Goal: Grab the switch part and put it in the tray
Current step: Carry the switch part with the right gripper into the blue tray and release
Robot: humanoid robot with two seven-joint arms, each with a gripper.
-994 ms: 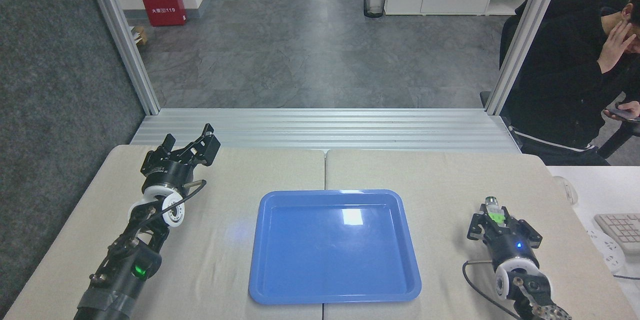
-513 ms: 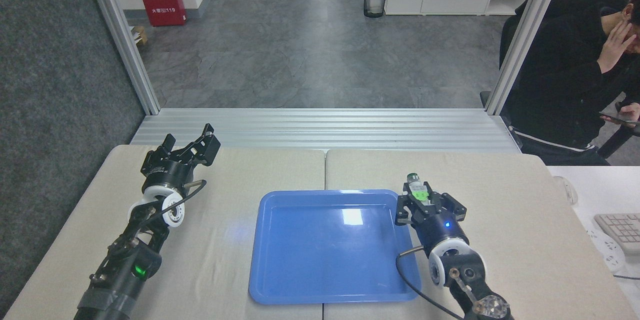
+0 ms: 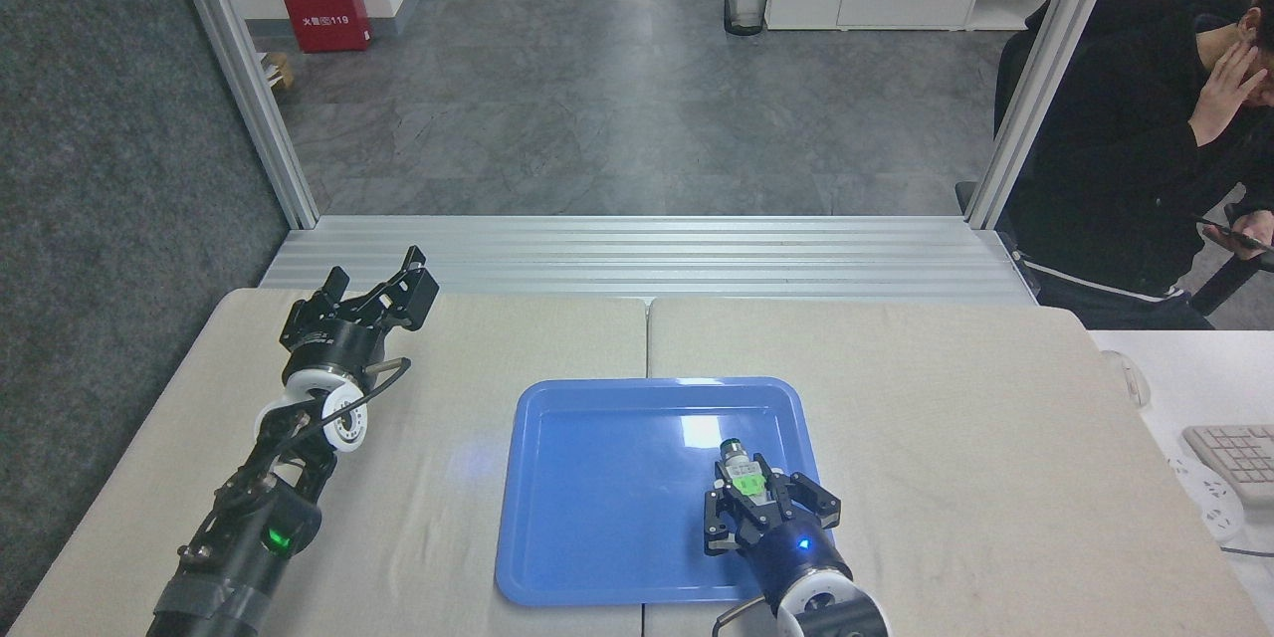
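Right hand point(image 3: 758, 503) clasping switch part point(image 3: 743, 473), over tray point(image 3: 597, 498)

tray point(image 3: 597, 518) interior bare left of right end effector point(image 3: 761, 503); table point(image 3: 946, 398) open either side of tray.

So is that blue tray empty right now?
Yes, the tray is bare; the switch part is clamped in the right gripper above it.

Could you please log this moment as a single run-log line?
right end effector: shut on switch part, over tray | left end effector: open, idle | part not released
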